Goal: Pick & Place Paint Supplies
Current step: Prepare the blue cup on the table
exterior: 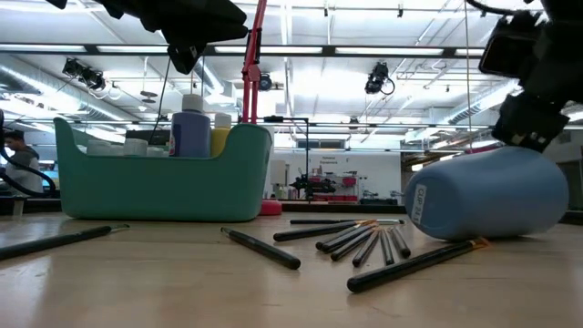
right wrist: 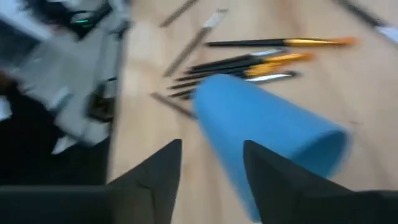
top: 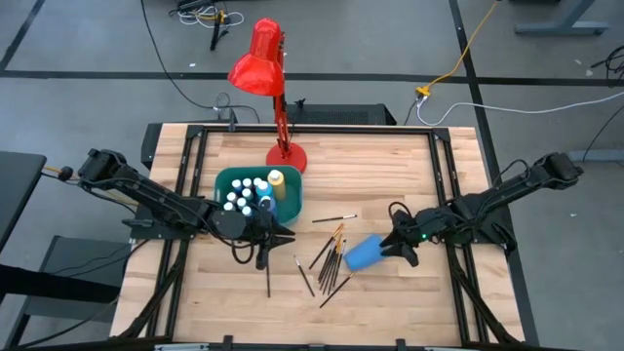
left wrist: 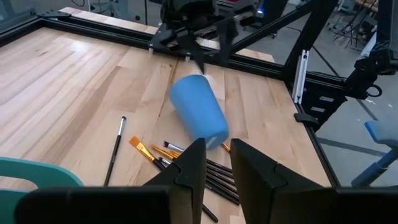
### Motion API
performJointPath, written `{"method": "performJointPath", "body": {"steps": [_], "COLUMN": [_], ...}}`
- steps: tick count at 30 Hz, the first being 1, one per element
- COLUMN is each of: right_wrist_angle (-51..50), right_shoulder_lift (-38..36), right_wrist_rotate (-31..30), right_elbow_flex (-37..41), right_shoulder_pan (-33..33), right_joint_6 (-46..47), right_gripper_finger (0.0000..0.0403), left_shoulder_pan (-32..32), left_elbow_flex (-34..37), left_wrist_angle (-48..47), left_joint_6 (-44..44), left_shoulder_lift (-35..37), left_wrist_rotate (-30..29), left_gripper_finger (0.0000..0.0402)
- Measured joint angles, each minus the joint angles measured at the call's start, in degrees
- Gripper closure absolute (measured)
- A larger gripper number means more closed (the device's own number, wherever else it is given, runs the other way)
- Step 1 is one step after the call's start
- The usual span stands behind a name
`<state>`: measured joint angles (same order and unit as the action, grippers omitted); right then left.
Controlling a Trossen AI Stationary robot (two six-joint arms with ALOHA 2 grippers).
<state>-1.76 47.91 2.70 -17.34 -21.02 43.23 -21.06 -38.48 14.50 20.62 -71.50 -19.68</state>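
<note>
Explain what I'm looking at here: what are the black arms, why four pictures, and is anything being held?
These are two robot arms at a wooden table, each ending in a two-finger claw. One picture looks straight down, one sits at table height, and two come from cameras on the wrists. A teal bin holds small paint bottles beside a red lamp. Loose brushes lie scattered, and a blue cup lies on its side. The right claw stands open just to the right of the cup, gripping nothing. The left claw hovers near the bin, fingers slightly apart, with nothing between them.
</note>
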Motion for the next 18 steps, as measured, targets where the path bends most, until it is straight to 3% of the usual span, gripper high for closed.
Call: {"method": "performJointPath", "body": {"steps": [7, 13, 18], "right_wrist_angle": [-3.7, -15.5, -12.9], "right_shoulder_lift": [-2.7, -5.0, -4.8], "right_wrist_rotate": [6.8, 2.3, -6.8], "right_elbow_flex": [0.0, 0.0, 0.5], "right_shoulder_pan": [0.0, -0.1, -0.8], "right_joint_6": [0.4, 4.6, 5.9], "right_gripper_finger": [0.0191, 0.0202, 0.0207], "left_shoulder_pan": [0.0, 0.0, 0.0], "left_elbow_flex": [0.0, 0.0, 0.0], "left_wrist_angle": [0.0, 0.0, 0.0], "left_joint_6": [0.0, 0.1, 0.1], "left_shoulder_lift": [0.0, 0.0, 0.0], "left_wrist_rotate": [-0.2, -0.2, -0.2], "left_gripper_finger": [0.0319, 0.0319, 0.0319]}}
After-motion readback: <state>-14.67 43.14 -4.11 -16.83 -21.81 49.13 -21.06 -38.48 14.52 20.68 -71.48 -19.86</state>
